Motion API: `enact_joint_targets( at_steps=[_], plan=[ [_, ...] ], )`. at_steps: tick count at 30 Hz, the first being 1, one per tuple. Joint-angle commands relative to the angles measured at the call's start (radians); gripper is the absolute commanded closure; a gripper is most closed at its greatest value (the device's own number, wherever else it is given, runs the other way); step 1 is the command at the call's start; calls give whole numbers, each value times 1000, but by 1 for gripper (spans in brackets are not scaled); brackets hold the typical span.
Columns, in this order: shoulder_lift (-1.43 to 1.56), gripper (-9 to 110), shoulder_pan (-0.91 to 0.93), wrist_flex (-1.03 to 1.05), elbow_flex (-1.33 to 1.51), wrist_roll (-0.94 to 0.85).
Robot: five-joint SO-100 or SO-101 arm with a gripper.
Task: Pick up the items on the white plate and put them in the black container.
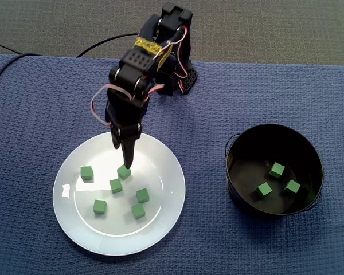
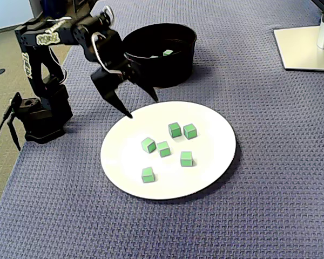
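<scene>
Several small green cubes lie on the white plate (image 1: 69, 201) (image 2: 215, 141), among them cube (image 1: 124, 171) (image 2: 148, 144) and cube (image 1: 86, 172). My black gripper (image 1: 124, 153) (image 2: 143, 107) hangs open over the plate's rim on the side toward the arm base, fingers pointing down, with nothing between them. In a fixed view one fingertip (image 1: 128, 165) appears just above the nearest cube. The black container (image 1: 235, 172) (image 2: 162, 73) stands beside the plate. It holds three green cubes, such as cube (image 1: 277, 169); only one cube (image 2: 167, 53) shows in the lower view.
The arm's base (image 2: 40, 116) stands at the edge of the blue woven mat (image 1: 34, 114). A cable (image 1: 11, 60) runs off to the left. A pale monitor stand (image 2: 305, 48) sits at the mat's far right corner.
</scene>
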Motion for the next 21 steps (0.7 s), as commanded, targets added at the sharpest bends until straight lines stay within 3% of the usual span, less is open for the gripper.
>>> enact_joint_targets(
  at_steps=[1, 11, 21],
  plan=[
    [-55, 76, 5, -32, 5, -49],
    [-181, 76, 54, -48, 14, -307],
    [-259, 75, 83, -218, 86, -403]
  ],
)
